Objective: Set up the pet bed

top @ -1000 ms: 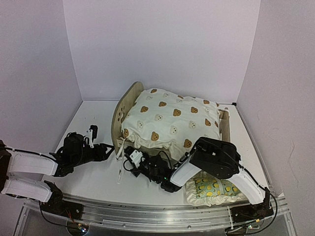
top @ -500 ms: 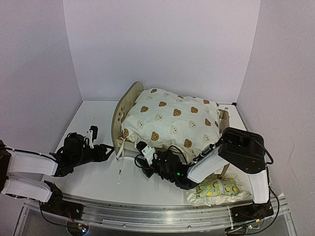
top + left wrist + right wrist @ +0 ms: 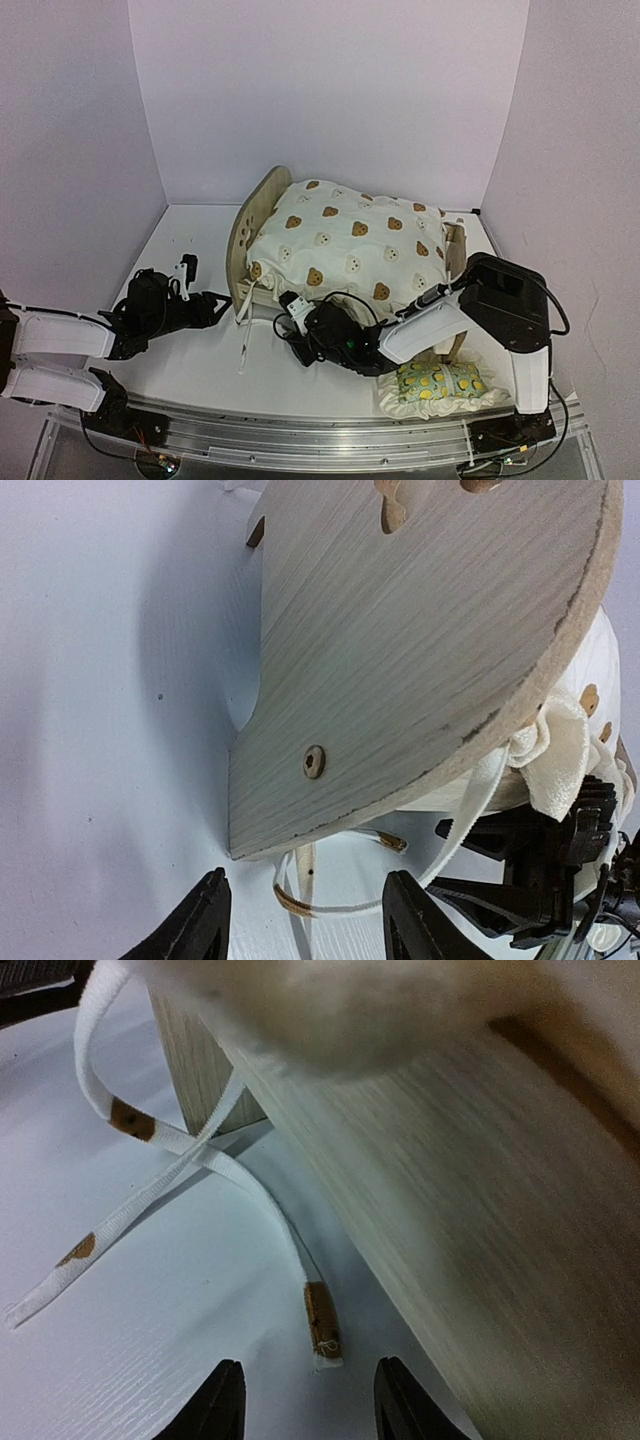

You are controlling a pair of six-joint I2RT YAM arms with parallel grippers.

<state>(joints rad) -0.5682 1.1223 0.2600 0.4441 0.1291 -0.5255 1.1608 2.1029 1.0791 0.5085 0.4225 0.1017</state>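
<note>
Top view: cushion [image 3: 350, 245] covers the pet bed [image 3: 245, 225] base; only headboard and rail ends show. Pillow [image 3: 440, 382] partly hidden under right arm [image 3: 430, 325]. Left wrist view: headboard paw cutout cut by top edge. Right wrist view: cushion blurred up close, 2 fingers [image 3: 222, 1405] cut by bottom edge.

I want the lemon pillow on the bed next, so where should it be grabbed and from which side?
Pinch the lemon-print pillow by its white ruffled near edge, coming straight down. It lies flat and looks soft on the table, so the ruffle is the thin fold to close on; the right arm covers its far-left corner.
</note>
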